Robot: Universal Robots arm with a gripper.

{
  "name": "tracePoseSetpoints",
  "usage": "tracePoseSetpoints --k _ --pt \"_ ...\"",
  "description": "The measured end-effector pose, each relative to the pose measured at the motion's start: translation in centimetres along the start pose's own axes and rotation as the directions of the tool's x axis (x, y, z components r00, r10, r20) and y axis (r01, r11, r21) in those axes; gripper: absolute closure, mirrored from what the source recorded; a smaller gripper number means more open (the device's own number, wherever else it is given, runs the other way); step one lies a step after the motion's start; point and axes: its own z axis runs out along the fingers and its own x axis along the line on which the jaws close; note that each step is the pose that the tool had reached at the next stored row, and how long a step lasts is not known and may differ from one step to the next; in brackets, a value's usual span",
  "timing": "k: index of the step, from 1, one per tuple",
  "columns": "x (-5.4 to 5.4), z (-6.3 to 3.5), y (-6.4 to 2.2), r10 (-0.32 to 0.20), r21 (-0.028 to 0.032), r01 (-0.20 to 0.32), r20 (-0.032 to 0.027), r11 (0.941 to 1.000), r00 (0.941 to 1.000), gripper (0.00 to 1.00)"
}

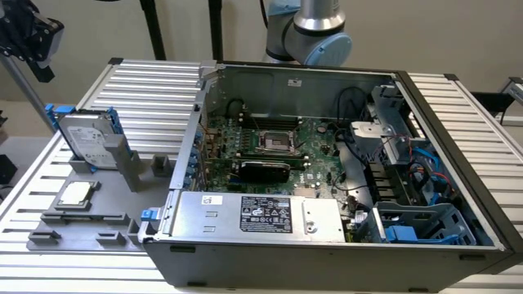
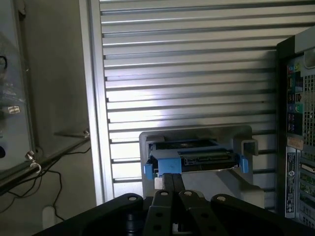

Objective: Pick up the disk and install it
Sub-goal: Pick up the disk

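Observation:
The disk point(image 1: 86, 139) is a silver-grey drive with a white label and blue rails. It stands on edge in a grey holder point(image 1: 122, 160) on the ribbed table, at the exterior view's left. My black gripper point(image 1: 41, 68) hangs above and behind it, well clear of it. In the wrist view the disk point(image 2: 194, 158) shows edge-on in its holder point(image 2: 197, 133), beyond the gripper point(image 2: 172, 178). The fingers point(image 2: 168, 183) are pressed together with nothing between them.
An open computer case point(image 1: 327, 263) fills the middle and the exterior view's right, with motherboard point(image 1: 270, 144), power supply box point(image 1: 253, 214) and a blue-grey drive cage point(image 1: 421, 223). A small square processor chip point(image 1: 73, 193) lies on a grey fixture plate point(image 1: 78, 229).

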Motion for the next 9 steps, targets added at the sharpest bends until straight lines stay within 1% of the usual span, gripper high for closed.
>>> tracePoseSetpoints --k 2,4,6,9 --pt "0.00 0.00 0.00 -0.002 0.0000 0.002 0.0000 1.0000 1.0000 0.89" --pt "0.00 0.00 0.00 -0.019 -0.0004 0.019 0.0004 0.9998 0.9998 0.89" --pt "0.00 -0.01 0.01 -0.054 -0.0011 0.054 0.0010 0.9985 0.9985 0.89" --pt "0.00 0.00 0.00 -0.109 -0.0024 0.109 0.0022 0.9940 0.9940 0.89"
